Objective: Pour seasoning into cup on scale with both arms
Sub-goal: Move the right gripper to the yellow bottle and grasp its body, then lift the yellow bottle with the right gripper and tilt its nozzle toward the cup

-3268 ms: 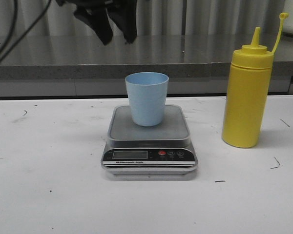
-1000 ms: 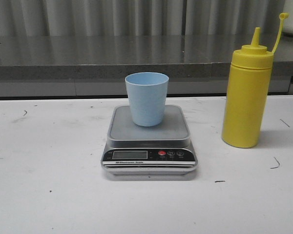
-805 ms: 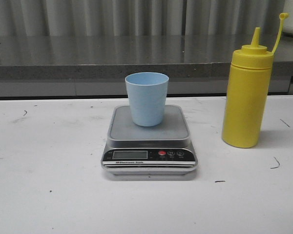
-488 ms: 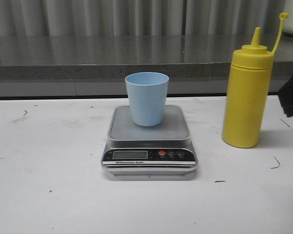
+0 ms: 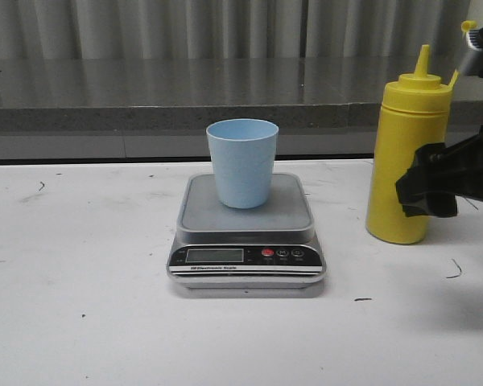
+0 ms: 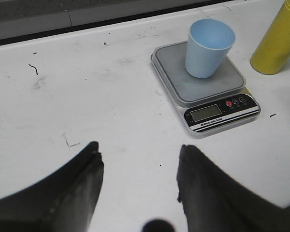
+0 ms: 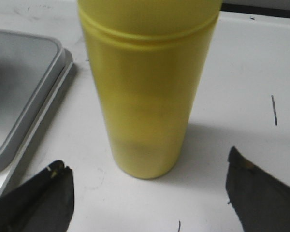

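Note:
The light blue cup [image 5: 242, 162] stands upright on the steel platform of the silver scale [image 5: 246, 211] at mid-table; both show in the left wrist view, cup [image 6: 209, 41] and scale [image 6: 206, 86]. The yellow seasoning bottle [image 5: 406, 153] stands upright to the right of the scale, cap hanging off its tether. My right gripper [image 5: 435, 189] is open, level with the bottle's lower half on its near right side; in the right wrist view the bottle [image 7: 147, 82] stands ahead of the wide-open gripper [image 7: 147, 166], apart from both fingers. My left gripper [image 6: 140, 152] is open and empty over bare table, out of the front view.
A white table [image 5: 80, 305] with small dark marks carries everything. A grey ledge [image 5: 145, 104] and a ribbed wall run along the back. The table runs on to the right beyond the bottle.
My left arm has left the top of the front view. My right gripper has come in from the right edge and moved left up to the yellow bottle. Cup, scale and bottle have not moved.

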`<state>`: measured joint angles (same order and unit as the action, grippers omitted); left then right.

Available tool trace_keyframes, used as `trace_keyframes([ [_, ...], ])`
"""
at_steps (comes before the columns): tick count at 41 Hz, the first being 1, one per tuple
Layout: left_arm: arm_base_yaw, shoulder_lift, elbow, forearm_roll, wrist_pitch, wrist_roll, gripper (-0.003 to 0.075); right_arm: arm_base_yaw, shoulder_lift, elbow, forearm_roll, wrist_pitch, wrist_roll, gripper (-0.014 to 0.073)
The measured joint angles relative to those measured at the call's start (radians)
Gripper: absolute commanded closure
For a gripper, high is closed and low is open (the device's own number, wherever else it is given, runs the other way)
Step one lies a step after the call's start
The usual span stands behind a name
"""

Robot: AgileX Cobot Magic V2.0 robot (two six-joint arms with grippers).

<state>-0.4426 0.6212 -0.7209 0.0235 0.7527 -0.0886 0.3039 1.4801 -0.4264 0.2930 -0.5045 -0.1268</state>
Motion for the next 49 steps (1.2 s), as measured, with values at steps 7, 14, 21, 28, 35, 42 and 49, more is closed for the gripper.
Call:
trace_keyframes([
  [7, 0.0, 0.0, 0.0, 0.0, 0.0, 0.0, 0.0365, 0.003, 0.102, 0.0, -0.082, -0.185, 0.118, -0.0059],
  [14, 0.0, 0.0, 0.0, 0.0, 0.0, 0.0, 0.0365, 0.003, 0.22, -0.002, -0.114, -0.407, 0.157, -0.0059],
  [21, 0.0, 0.0, 0.0, 0.0, 0.0, 0.0, 0.0365, 0.003, 0.334, -0.027, -0.114, -0.581, 0.163, -0.0059],
  [28, 0.0, 0.0, 0.0, 0.0, 0.0, 0.0, 0.0365, 0.003, 0.435, -0.091, -0.11, -0.622, 0.166, -0.0059],
  [35, 0.0, 0.0, 0.0, 0.0, 0.0, 0.0, 0.0365, -0.009, 0.496, -0.144, -0.103, -0.627, 0.168, -0.0059],
  [42, 0.0, 0.0, 0.0, 0.0, 0.0, 0.0, 0.0365, -0.024, 0.508, -0.174, -0.099, -0.629, 0.168, -0.0034],
  [49, 0.0, 0.0, 0.0, 0.0, 0.0, 0.0, 0.0365, -0.028, 0.509, -0.178, -0.116, -0.629, 0.17, 0.0218],
])
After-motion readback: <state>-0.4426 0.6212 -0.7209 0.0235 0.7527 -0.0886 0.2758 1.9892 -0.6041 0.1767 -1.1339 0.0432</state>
